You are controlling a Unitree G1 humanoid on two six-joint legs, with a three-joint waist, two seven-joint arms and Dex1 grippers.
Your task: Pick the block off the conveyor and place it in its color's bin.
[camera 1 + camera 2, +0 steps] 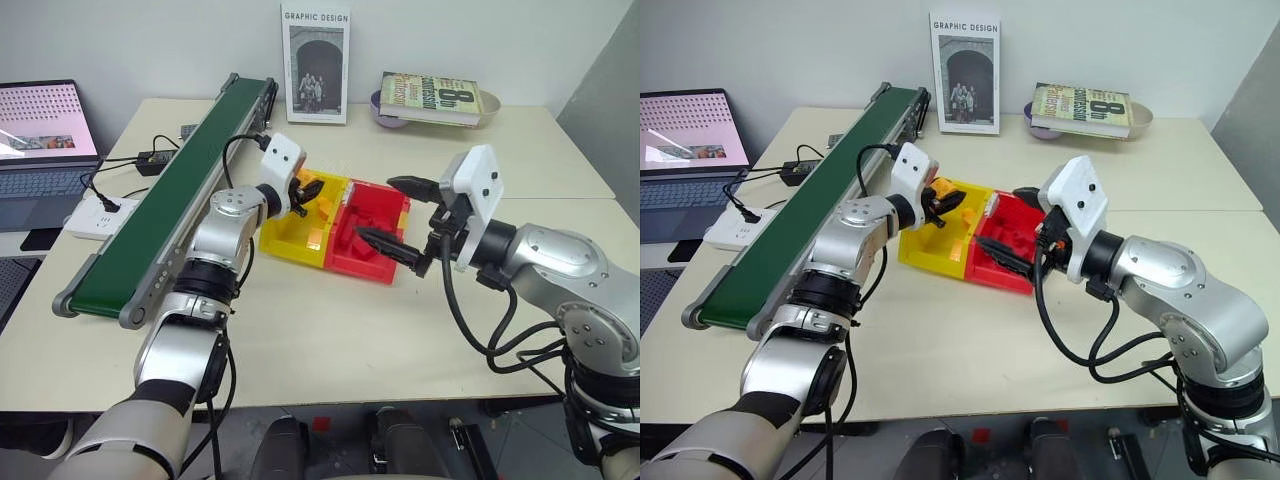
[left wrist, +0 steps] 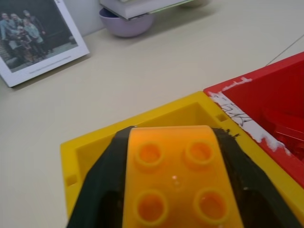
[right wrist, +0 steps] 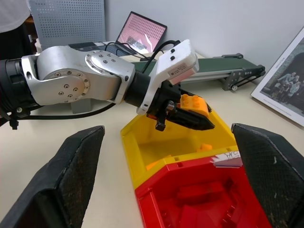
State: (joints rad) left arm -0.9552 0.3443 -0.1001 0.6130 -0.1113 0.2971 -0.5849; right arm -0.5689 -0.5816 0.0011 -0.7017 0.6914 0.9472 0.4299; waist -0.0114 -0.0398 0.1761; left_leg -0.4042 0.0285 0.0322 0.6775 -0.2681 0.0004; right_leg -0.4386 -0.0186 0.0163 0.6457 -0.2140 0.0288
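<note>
Table [image 1: 330,330], frame-wide. Conveyor [image 1: 170,200], left. Yellow bin [image 1: 290,235], centre, touching red bin [image 1: 375,240]. My right gripper [image 1: 395,215]: jaws apart, empty. My left gripper [image 3: 187,114]: clamped on block [image 3: 192,104] above yellow bin. Step: placing. Next: release.

The cream table [image 1: 300,340] carries the conveyor [image 1: 170,200] and yellow bin [image 1: 290,232] (red bin [image 1: 372,240] touching).
</note>
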